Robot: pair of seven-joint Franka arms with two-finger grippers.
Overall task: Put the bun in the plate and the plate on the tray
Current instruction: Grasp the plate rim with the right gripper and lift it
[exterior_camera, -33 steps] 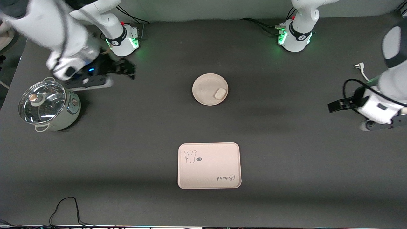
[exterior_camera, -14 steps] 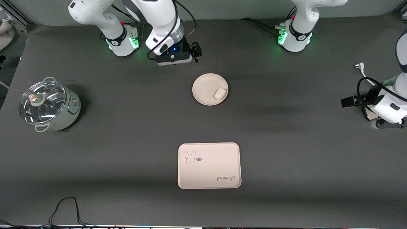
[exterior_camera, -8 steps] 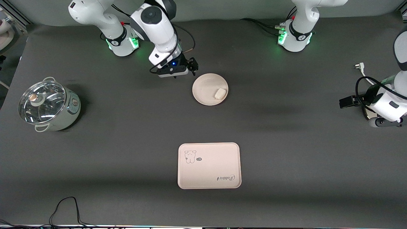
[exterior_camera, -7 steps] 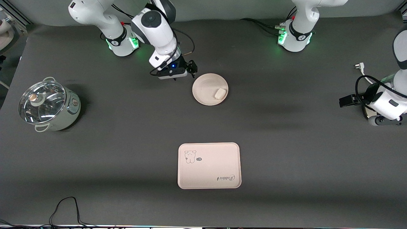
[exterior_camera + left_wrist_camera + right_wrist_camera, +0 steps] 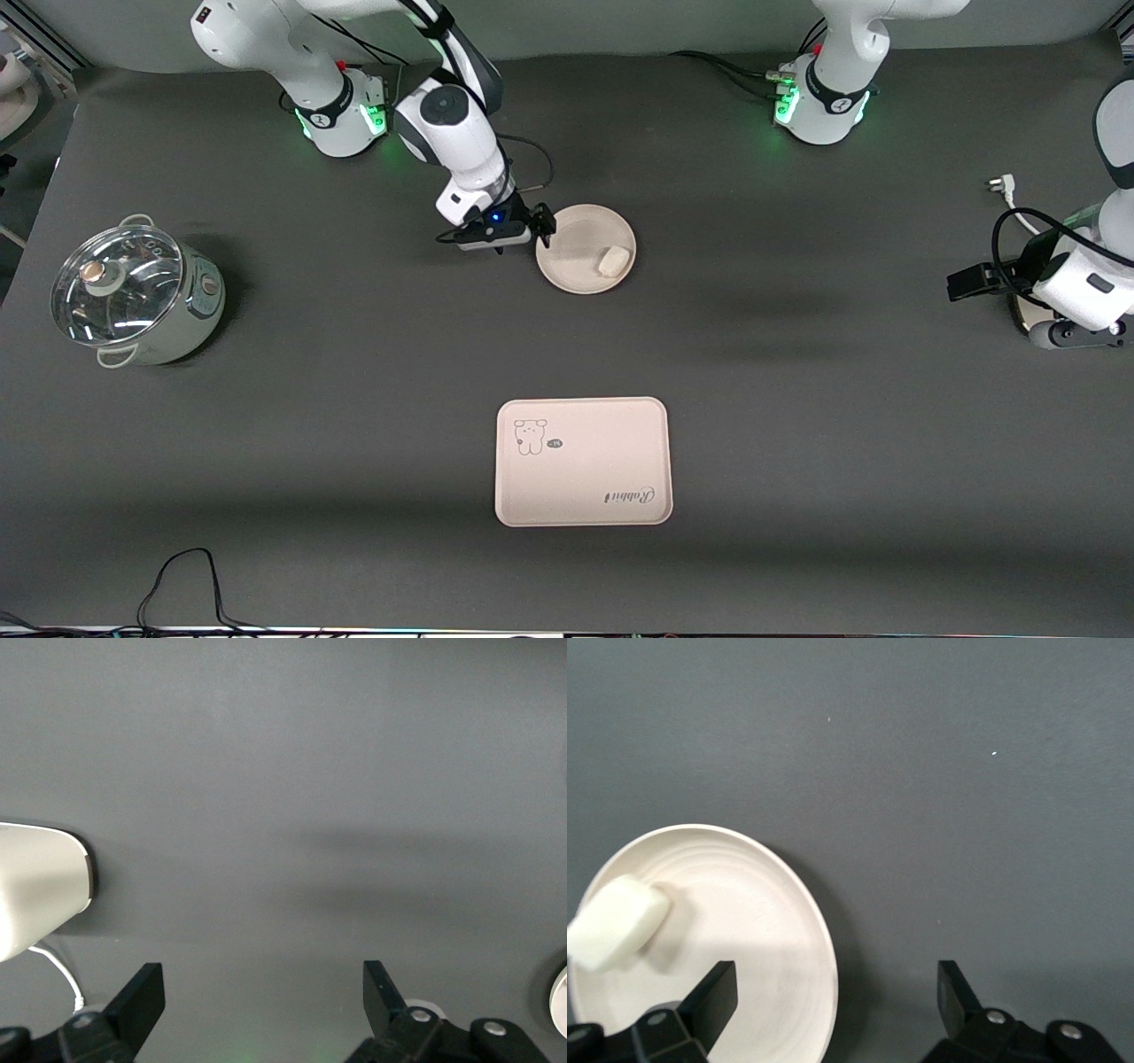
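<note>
Reaching in with jaws open, your right gripper (image 5: 542,232) straddles the plate's (image 5: 576,266) rim. The bun (image 5: 613,260) already lies in the plate; the tray (image 5: 582,462), nearer the camera, awaits it. Left gripper (image 5: 262,1014) waits over the worktop (image 5: 797,425), jaws open.

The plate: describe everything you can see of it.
The plate is round, shallow and cream-white, plain, with a raised rim and faint rings inside. It lies flat on the dark table, farther from the front camera than the tray. The bun rests in it near the rim. The right gripper, fingers open, is at its rim on the right arm's side; contact cannot be told.
</note>
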